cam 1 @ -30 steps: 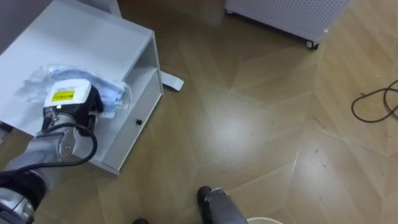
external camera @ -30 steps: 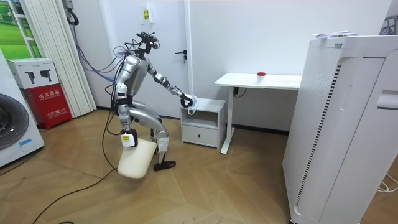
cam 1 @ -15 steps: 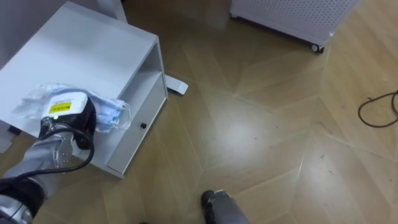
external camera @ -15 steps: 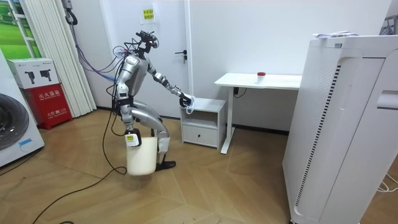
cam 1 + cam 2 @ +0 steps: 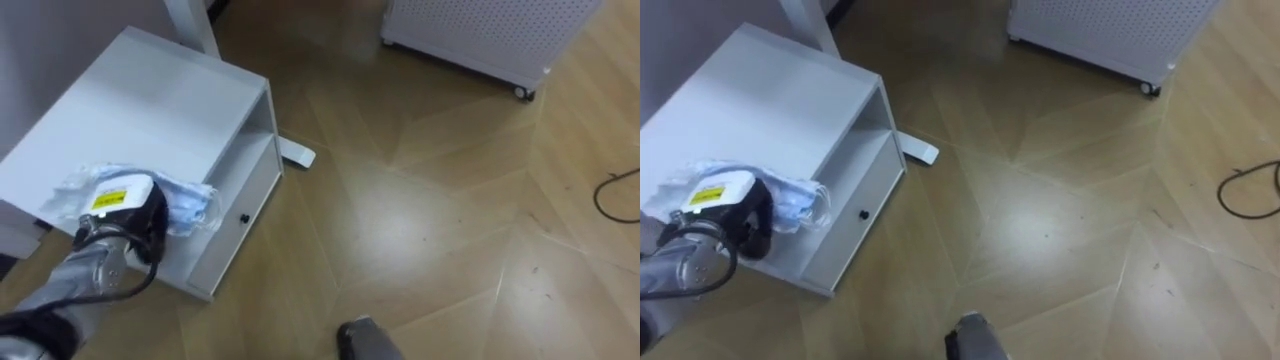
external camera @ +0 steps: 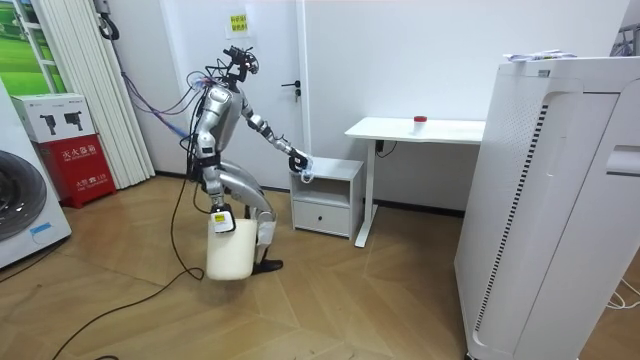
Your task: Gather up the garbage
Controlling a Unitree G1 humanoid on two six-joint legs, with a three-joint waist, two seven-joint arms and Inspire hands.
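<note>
On top of the white cabinet [image 5: 150, 110], by its front edge and toward the corner nearest to the robot, you see the left hand [image 5: 120, 205] lying on the garbage [image 5: 188, 203]. This garbage is a crumpled piece of clear and pale blue plastic. The front part of the hand is buried in the plastic, so you cannot tell if it grips the plastic or only rests on it. The plastic spreads out on both sides of the hand, and a little of it hangs over the front edge, above the open shelf. Below the shelf is a drawer with a small dark knob [image 5: 243, 218].

From the room view, you see the robot standing on the wooden floor just beside the cabinet, with knees bent and the left arm stretched forward to the cabinet top. The right hand [image 6: 221, 217] hangs low beside its leg, at the rim of a white bin [image 6: 232, 255]. You cannot tell how this hand holds the rim. A white desk [image 6: 420, 130] stands just to the right of the cabinet, against the wall.
</note>
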